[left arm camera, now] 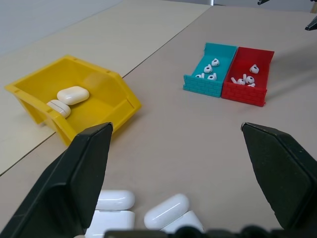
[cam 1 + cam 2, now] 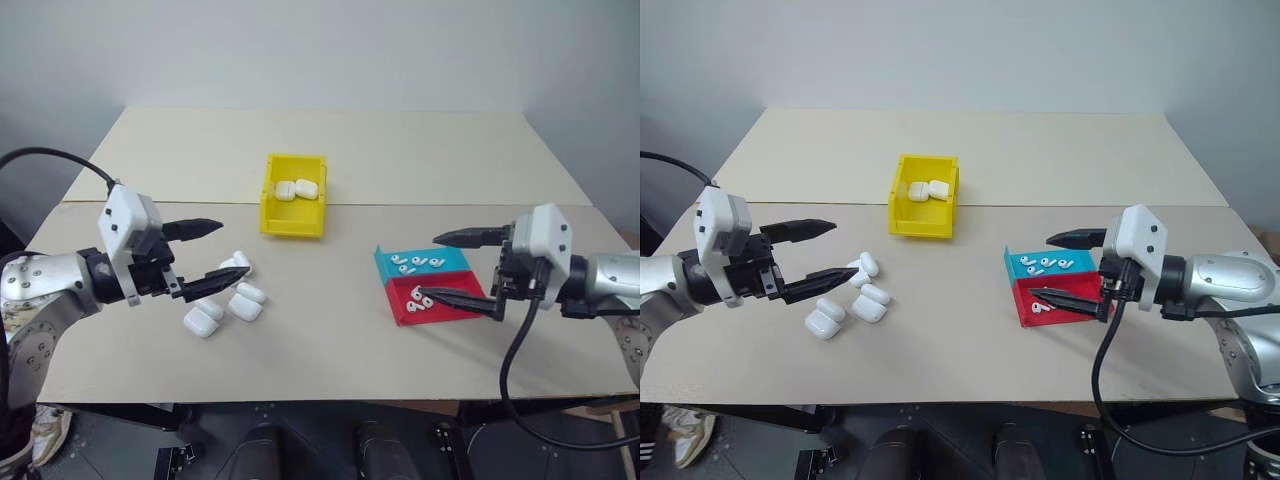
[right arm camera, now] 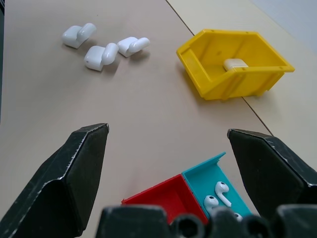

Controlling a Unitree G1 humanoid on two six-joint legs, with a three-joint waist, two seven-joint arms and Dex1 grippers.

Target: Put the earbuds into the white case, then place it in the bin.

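Note:
Several white cases (image 2: 245,308) lie in a loose cluster on the table's left half, lids flipped open in the right wrist view. My left gripper (image 2: 232,248) hovers open just above and left of them, nothing between its fingers. Tiny white earbuds (image 2: 418,264) sit in a cyan tray (image 2: 455,258), and more lie in the red tray (image 2: 445,310) beside it. My right gripper (image 2: 424,265) is open over those trays and holds nothing. The yellow bin (image 2: 292,222) stands at mid-table with two closed cases (image 2: 296,189) inside.
A seam (image 2: 450,205) crosses the tabletop under the bin. Bare table stretches between the case cluster and the trays. The front edge (image 2: 330,398) runs close below both arms.

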